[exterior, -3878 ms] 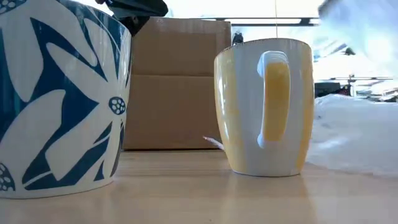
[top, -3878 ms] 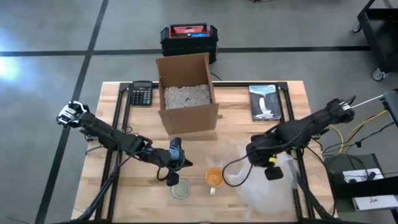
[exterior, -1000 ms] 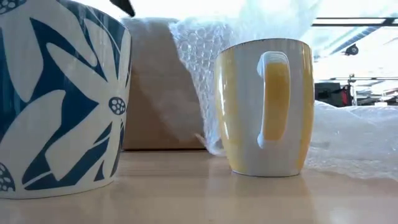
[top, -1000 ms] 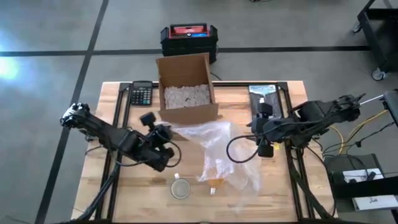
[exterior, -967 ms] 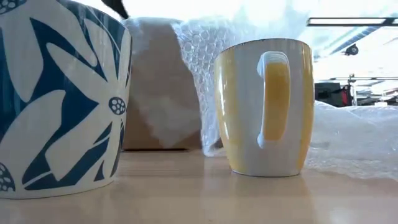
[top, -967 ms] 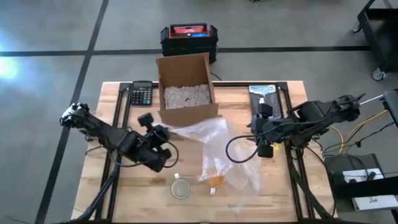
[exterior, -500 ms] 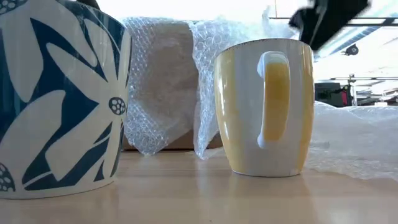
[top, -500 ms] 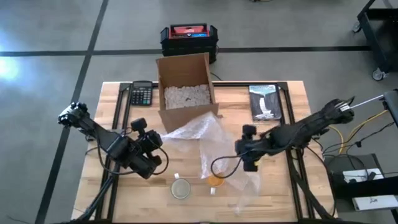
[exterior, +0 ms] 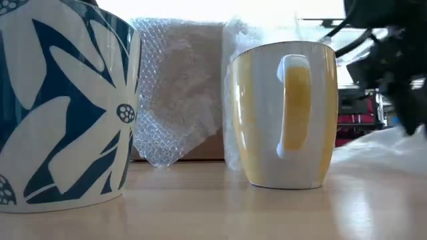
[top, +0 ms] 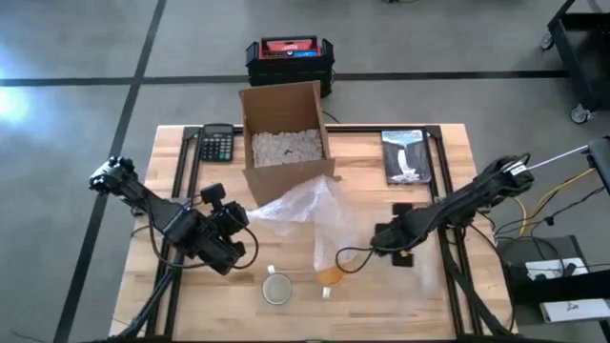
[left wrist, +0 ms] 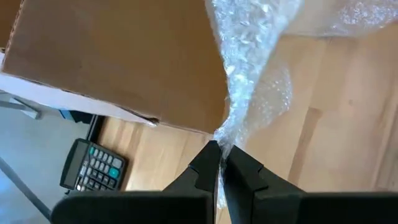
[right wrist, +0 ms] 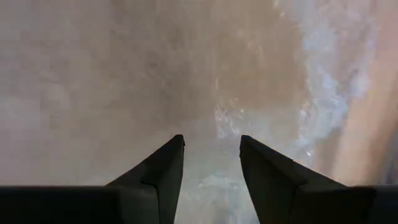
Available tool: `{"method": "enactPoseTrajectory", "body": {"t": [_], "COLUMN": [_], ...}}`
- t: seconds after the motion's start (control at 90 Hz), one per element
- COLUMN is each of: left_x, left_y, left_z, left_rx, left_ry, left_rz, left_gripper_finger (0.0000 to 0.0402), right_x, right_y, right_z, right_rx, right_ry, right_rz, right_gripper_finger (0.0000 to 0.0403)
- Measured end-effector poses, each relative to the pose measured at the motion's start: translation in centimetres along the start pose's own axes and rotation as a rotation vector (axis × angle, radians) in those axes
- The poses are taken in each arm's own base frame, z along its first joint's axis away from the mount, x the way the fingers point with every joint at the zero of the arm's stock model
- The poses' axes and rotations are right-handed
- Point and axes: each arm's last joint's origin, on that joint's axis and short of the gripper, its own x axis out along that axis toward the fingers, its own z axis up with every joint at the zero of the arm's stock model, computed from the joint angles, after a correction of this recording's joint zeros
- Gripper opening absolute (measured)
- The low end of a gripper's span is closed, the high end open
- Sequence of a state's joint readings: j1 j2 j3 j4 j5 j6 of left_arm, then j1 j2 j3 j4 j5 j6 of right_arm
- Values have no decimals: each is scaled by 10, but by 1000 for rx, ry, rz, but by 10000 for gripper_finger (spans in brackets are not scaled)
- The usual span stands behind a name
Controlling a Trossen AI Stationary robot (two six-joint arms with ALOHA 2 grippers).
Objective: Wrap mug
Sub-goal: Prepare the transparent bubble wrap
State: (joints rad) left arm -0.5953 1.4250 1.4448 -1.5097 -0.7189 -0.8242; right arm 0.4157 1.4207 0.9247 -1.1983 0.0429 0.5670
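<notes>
A yellow mug (top: pixel 330 276) (exterior: pixel 283 113) stands upright near the table's front edge, with a blue-and-white mug (top: pixel 277 289) (exterior: pixel 63 107) to its left. A clear sheet of bubble wrap (top: pixel 315 214) (exterior: pixel 170 93) runs from the cardboard box's front, past the far side of the yellow mug, to the table's right. My left gripper (top: pixel 244 217) (left wrist: pixel 219 149) is shut on the wrap's left end. My right gripper (top: pixel 378 238) (right wrist: pixel 211 142) stands open, pointing down over the wrap to the right of the yellow mug. My left gripper pinches a bunched left corner of the bubble wrap (left wrist: pixel 222 138) between its two fingertips, coming from the table's left. That end is held up off the table and the sheet slopes away from it toward the mug. Whether my right gripper touches the wrap beneath it, I cannot tell.
An open cardboard box (top: pixel 284 143) with pale filler stands at the table's far middle, a calculator (top: pixel 217 143) to its left and a book (top: pixel 405 157) at the far right. A black and red case (top: pixel 288 55) sits on the floor beyond the table.
My right gripper has come down toward the table's near edge and somewhat left, ending low beside the yellow mug. The wrap's right part has sunk from a raised drape to lie flat on the table. My left gripper has drawn slightly toward the left edge, keeping its corner.
</notes>
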Motion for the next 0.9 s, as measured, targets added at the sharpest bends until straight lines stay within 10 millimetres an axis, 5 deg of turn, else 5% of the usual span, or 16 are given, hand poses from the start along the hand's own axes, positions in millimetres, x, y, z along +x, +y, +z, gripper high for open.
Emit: {"method": "enactPoseTrajectory", "body": {"t": [0.211, 0.422, 0.556, 0.9], "left_x": [0, 0, 0, 0], "left_y": [0, 0, -1, -2], "left_z": [0, 0, 1, 2], "left_rx": [17, 21, 12, 9], "left_ry": [8, 11, -2, -11], "left_rz": [-7, -10, -12, -16], "left_gripper_finger": [0, 0, 0, 0], "right_x": [-55, -91, -90, -44], "right_y": [-4, 0, 4, 28], "right_z": [0, 7, 13, 54], "right_rx": [165, 272, 346, 484], "right_ry": [-342, -800, -822, -798], "right_rz": [151, 384, 421, 226], "right_gripper_finger": [123, 181, 228, 285]}}
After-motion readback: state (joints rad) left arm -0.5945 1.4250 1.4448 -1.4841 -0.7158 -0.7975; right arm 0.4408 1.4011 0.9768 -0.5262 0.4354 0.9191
